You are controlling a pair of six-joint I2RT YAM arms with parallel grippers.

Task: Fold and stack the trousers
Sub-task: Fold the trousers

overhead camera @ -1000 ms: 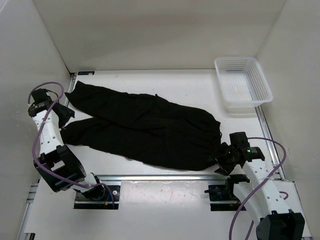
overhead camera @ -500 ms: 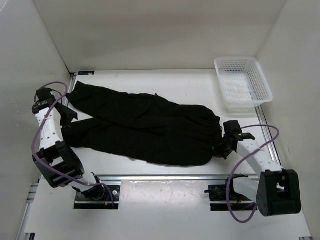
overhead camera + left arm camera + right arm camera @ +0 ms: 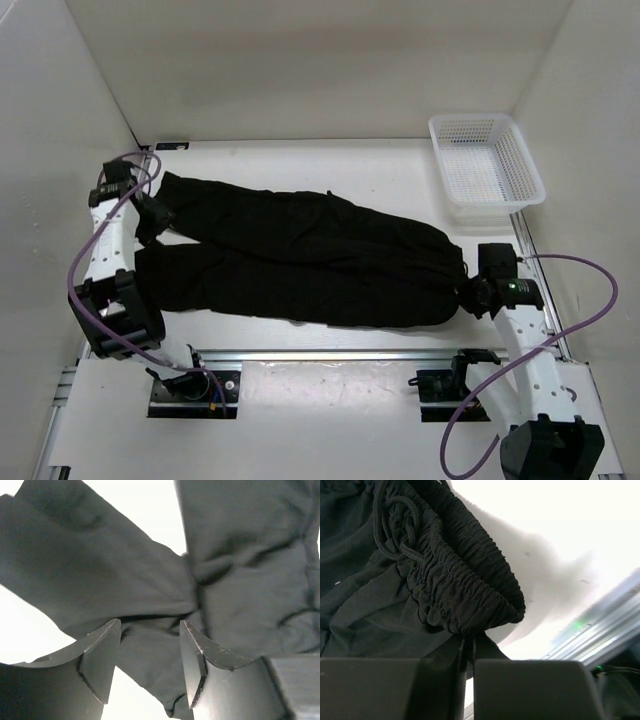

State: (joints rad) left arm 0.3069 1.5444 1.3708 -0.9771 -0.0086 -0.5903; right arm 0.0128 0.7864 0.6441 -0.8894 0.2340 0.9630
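Pulled taut since a second ago: trousers (image 3: 310, 260) now straighter and longer across mid-table (image 3: 330, 170), waist end shifted right, leg ends shifted right. Pinched tight at elastic waistband (image 3: 470, 585) by right gripper (image 3: 468, 293). Left gripper half-open and empty above cloth near leg ends. Held at waist end only, presumably to flatten wrinkles before first fold. Not yet folded.

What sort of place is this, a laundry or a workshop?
Probably a robotics test booth, not a laundry: plain white walls enclose one table, the left arm and right arm are bolted at its near edge, and one pair of trousers lies spread there.
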